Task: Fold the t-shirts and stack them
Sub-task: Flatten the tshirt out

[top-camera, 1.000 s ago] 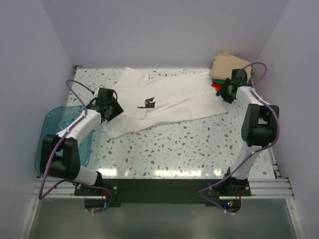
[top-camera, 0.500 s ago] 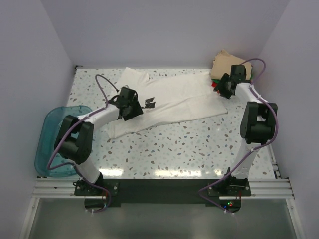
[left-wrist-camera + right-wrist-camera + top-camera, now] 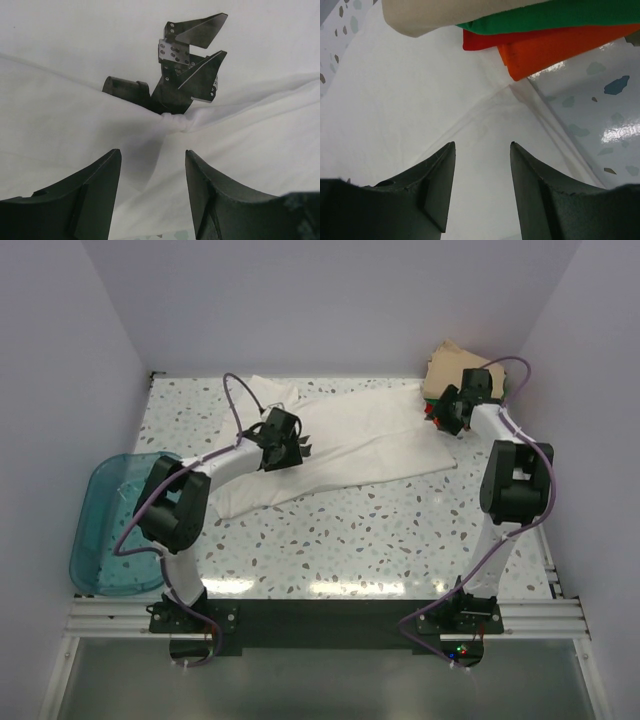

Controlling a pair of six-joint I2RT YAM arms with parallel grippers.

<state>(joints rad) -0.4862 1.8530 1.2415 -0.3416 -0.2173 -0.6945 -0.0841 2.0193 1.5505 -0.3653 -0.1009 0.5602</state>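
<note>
Left gripper jaws spread over soft, creased white t-shirt, angular black print ahead. Right gripper jaws spread, empty, near flat-folded tan tee, green tee, orange-red tee.

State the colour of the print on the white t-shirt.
Black print; left wrist view shows it best.

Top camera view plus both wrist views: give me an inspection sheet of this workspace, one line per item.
Surface: speckled table, glossy, reflecting light near the arms.
Job's things: white t-shirt spread out and wrinkled, black print showing. Folded stack at the far right corner, tan shirt over green shirt and orange-red shirt.
Clutter: teal bin at the left edge.
Pincers: left pincer open above the print; right pincer open above the white t-shirt beside the stack.
Cables: purple cables loop along both arms; no snag seen.
Surroundings: plain walls; nothing else seen.
</note>
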